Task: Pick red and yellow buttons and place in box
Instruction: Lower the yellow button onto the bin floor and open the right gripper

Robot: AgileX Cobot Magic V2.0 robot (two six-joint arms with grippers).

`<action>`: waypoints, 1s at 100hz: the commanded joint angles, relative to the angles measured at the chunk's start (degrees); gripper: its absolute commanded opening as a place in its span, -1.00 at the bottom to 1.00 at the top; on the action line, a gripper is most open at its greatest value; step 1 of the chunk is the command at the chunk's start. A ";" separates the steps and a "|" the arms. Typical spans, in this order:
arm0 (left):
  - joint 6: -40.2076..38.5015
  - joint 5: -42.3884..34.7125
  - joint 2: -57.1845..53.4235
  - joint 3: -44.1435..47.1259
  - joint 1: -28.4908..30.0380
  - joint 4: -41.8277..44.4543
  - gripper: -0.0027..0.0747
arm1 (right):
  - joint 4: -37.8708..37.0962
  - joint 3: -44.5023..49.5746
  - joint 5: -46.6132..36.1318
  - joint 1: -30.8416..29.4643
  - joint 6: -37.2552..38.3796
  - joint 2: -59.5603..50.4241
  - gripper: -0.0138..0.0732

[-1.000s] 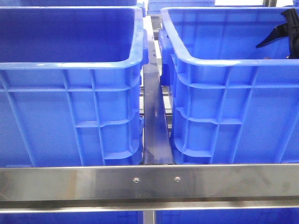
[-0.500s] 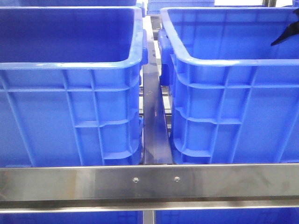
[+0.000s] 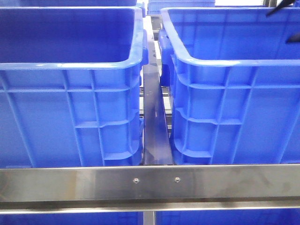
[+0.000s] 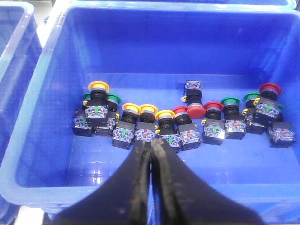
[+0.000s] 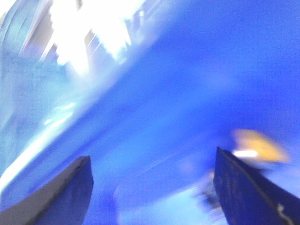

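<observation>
Lying: red and yellow buttons in a loose row across the floor of the blue bin [image 4: 42, 140], mixed with green-capped ones, seen from the left wrist.
Yellow buttons: one at the row's end [image 4: 99, 86], three side by side nearer the middle [image 4: 149, 110].
Red buttons: a large mushroom head [image 4: 196, 111] mid-row, smaller red caps beside it [image 4: 212, 106], one more at the far end [image 4: 269, 88].
Handling, judged: small, rigid, light plastic; smooth rounded caps likely slippery; blocky contact bodies at the base offer flatter sides, so gripping across the body or the neck under the cap looks safest.
Crowding: neighbours touching or nearly so, green ones interleaved; risk of nudging or catching a wrong piece.
Left gripper [image 4: 151, 149]: above the near side of the bin, fingertips pressed together, holding nothing.
Right gripper [image 5: 152, 187]: spread wide, nothing visible between the fingers; view badly smeared, only blue plastic and a yellowish blur [image 5: 260, 145], unidentifiable.
Front view: two tall blue crates [image 3: 84, 103] either side of a metal rail [image 3: 154, 126]; contents hidden by the walls.
</observation>
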 commanded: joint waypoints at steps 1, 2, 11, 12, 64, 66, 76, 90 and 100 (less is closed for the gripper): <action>-0.30 -4.05 0.23 -1.39 0.31 1.58 -0.98 | -2.13 -0.44 -0.63 1.71 -3.11 -6.53 0.61; -0.30 -4.05 0.23 -1.39 0.31 1.58 -0.98 | -2.33 -0.44 -0.63 1.89 -3.26 -6.81 0.61; -0.30 -4.05 0.23 -1.39 0.31 1.58 -0.98 | -5.10 1.40 -3.79 4.09 -5.20 -10.43 0.61; -0.30 -4.05 0.23 -1.39 0.31 1.58 -0.98 | -5.41 1.70 -4.26 4.40 -5.52 -10.98 0.61; -0.30 -4.05 0.23 -1.39 0.31 1.58 -0.98 | -8.01 10.60 -10.09 8.06 -14.71 -25.87 0.61; -0.30 -4.05 0.23 -1.39 0.31 1.58 -0.98 | -8.10 10.83 -9.92 8.06 -14.81 -26.35 0.61; -0.30 -4.05 0.23 -1.39 0.31 1.58 -0.98 | -8.24 12.88 -9.29 8.06 -14.88 -28.71 0.61; -0.30 -4.05 0.23 -1.39 0.31 1.58 -0.98 | -8.24 16.01 -8.84 8.06 -14.88 -32.33 0.61; -0.30 -4.05 0.23 -1.39 0.31 1.58 -0.98 | -8.93 17.74 -7.77 8.06 -15.07 -35.19 0.61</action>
